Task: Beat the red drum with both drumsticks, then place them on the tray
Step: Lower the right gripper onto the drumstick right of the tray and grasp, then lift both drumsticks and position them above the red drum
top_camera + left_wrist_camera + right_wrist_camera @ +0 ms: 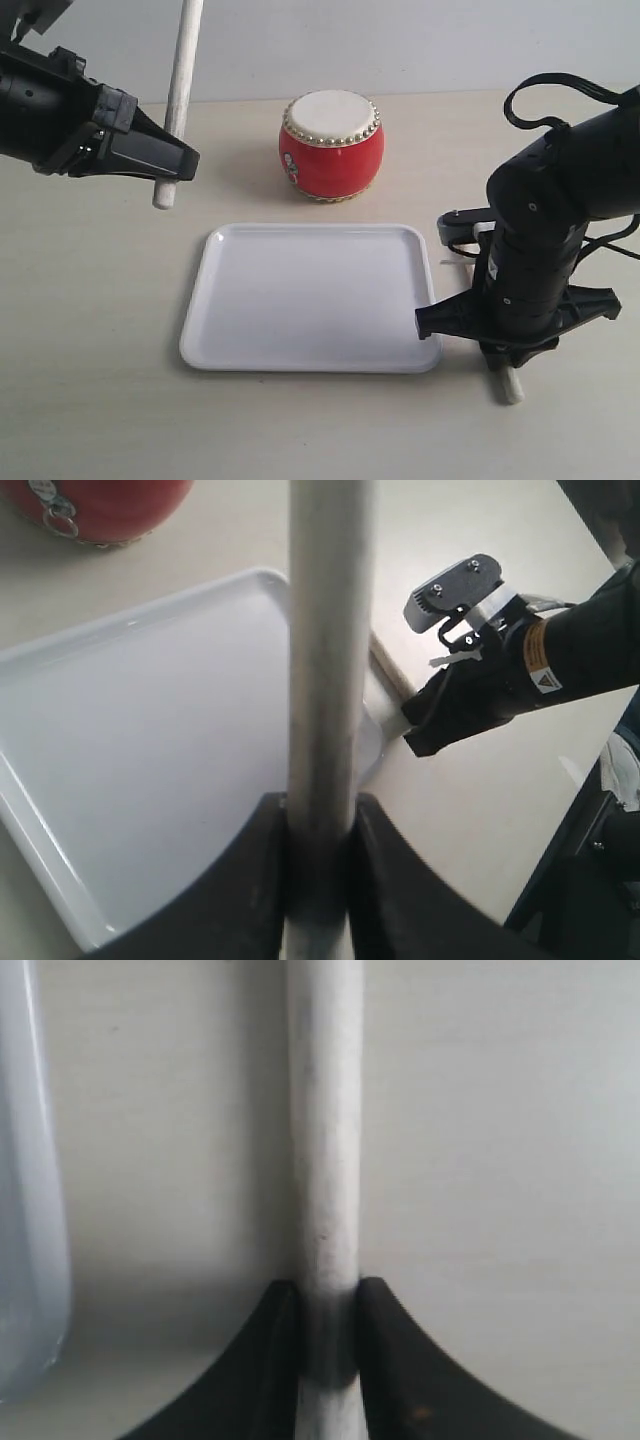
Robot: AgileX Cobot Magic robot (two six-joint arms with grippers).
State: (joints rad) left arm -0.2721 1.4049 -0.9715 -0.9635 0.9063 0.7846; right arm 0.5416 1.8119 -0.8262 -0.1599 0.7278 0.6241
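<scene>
The red drum [331, 146] with its cream skin stands upright behind the white tray [310, 297]; a piece of the red drum [95, 508] shows at the edge of the left wrist view, beyond the tray [150, 750]. My left gripper [172, 168] is shut on one drumstick [180, 85], held nearly upright in the air left of the drum. My right gripper [500, 352] is shut on the other drumstick [510, 385], low over the table just right of the tray. Both wrist views show a drumstick [325, 680] clamped between black fingers, and the second drumstick [325, 1140] lies along the table.
The pale wooden table [100, 400] carries everything. A white wall [400, 40] backs the far edge. The right arm's black body and cables [560, 220] stand to the right of the tray. A slice of the tray's rim [30, 1210] shows in the right wrist view.
</scene>
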